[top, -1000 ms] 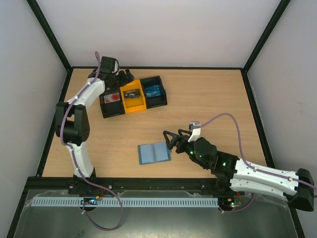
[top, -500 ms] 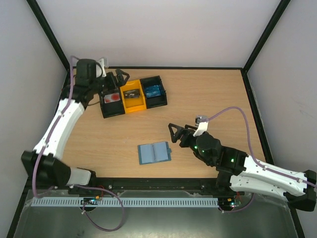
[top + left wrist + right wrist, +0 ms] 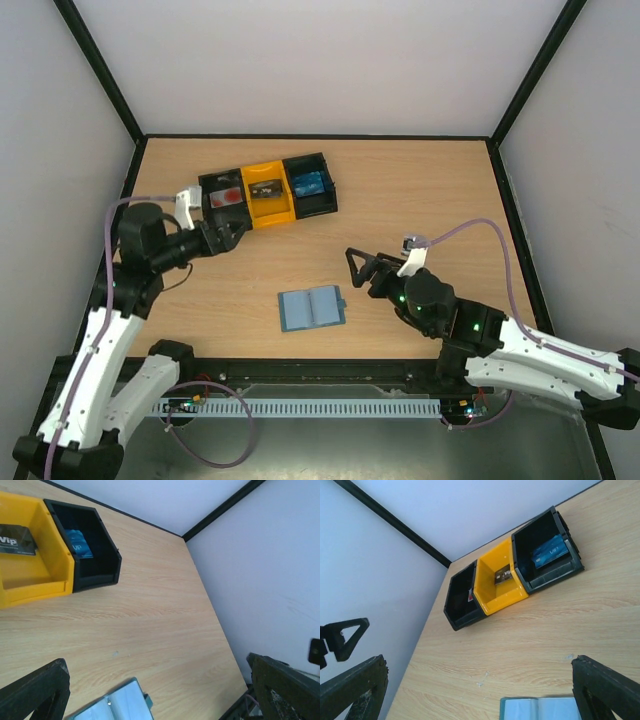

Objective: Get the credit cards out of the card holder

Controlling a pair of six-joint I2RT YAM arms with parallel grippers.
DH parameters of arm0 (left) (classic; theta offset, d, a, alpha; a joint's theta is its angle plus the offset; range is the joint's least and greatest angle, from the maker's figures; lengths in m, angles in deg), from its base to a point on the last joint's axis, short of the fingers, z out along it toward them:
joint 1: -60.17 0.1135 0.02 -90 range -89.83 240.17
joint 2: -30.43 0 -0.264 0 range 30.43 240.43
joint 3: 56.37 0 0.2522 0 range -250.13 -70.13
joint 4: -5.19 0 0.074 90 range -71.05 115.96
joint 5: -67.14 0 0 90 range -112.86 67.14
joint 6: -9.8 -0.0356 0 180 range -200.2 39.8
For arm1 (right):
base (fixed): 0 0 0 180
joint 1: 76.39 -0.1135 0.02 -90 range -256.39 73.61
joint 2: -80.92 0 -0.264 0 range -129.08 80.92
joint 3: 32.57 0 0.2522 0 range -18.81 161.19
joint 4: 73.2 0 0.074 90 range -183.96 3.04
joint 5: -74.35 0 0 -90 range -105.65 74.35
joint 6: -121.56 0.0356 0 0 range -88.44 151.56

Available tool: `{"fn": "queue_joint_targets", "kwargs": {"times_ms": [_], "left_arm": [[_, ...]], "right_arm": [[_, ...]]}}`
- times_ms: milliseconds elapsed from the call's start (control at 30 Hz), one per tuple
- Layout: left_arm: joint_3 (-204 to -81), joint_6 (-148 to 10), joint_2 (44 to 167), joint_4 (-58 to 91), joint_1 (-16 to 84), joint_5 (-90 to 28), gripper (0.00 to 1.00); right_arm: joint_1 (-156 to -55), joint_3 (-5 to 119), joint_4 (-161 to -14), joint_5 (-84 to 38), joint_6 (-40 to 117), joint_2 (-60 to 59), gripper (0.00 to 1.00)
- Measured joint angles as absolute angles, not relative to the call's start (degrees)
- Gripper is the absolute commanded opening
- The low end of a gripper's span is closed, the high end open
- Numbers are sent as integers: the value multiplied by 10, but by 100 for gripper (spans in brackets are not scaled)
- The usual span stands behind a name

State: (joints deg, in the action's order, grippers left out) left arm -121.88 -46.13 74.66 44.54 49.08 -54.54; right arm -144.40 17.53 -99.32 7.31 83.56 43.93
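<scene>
The grey-blue card holder [image 3: 312, 309] lies open and flat on the table, also low in the left wrist view [image 3: 112, 707] and right wrist view [image 3: 540, 709]. A blue credit card [image 3: 309, 183] lies in the tray's right black compartment [image 3: 79, 543] [image 3: 550, 551]. A dark card [image 3: 264, 188] sits in the yellow compartment [image 3: 17, 540]. A red-and-white card [image 3: 228, 197] is in the left black one. My left gripper [image 3: 225, 235] hangs open just in front of the tray, empty [image 3: 157, 680]. My right gripper [image 3: 360, 268] stands open and empty, right of the holder [image 3: 480, 680].
The black-and-yellow three-compartment tray [image 3: 292, 214] stands at the back left of the wooden table. Black frame rails and white walls close in the table on three sides. The left gripper's finger [image 3: 342, 635] shows at the left edge of the right wrist view.
My left arm has swung back from the tray's far left corner toward the near left; its gripper now hangs in front of the tray. The right gripper has drawn slightly right, away from the holder.
</scene>
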Motion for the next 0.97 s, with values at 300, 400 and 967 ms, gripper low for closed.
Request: {"fn": "queue_joint_targets", "kwargs": {"times_ms": [300, 400, 967], "left_arm": [[-1165, -474, 664, 454, 491, -544, 100], [-1145, -477, 658, 456, 491, -532, 100], [-1078, -447, 627, 436, 491, -492, 100]], "right_arm": [[-1444, 123, -982, 71, 904, 435, 98], [-1444, 121, -984, 72, 917, 445, 98], [-1444, 125, -1023, 99, 920, 510, 98]]}}
